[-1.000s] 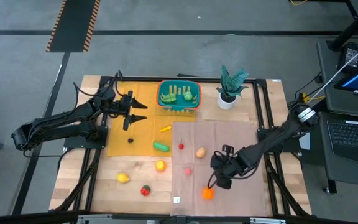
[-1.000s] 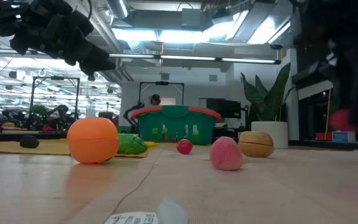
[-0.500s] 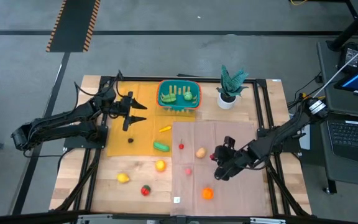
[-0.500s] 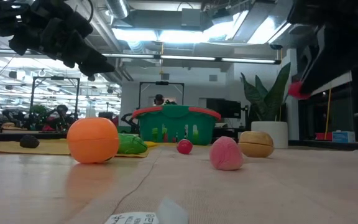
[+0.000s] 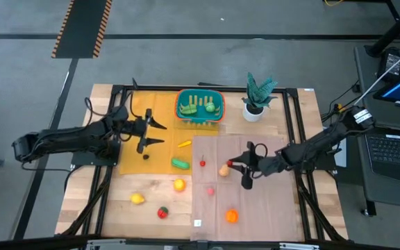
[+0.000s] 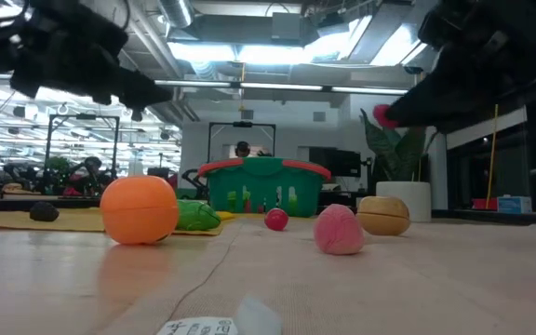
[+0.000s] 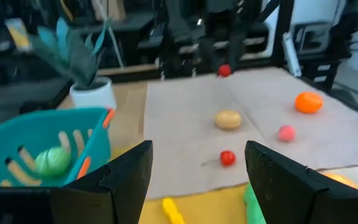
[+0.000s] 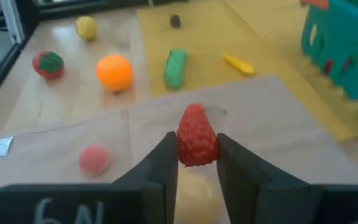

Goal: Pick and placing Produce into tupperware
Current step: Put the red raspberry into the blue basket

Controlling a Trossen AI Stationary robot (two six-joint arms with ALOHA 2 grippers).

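Between R gripper (image 8: pixel 192 163) fingers: strawberry (image 8: pixel 196 135), probably.

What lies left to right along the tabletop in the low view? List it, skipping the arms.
Orange ball → green vegetable → teal basket → small red piece → pink piece → tan piece → white pot.

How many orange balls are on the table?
2. One orange ball lies on the brown sheet near the front edge; the other lies on bare wood beside the sheet. More could be hidden inside the basket.
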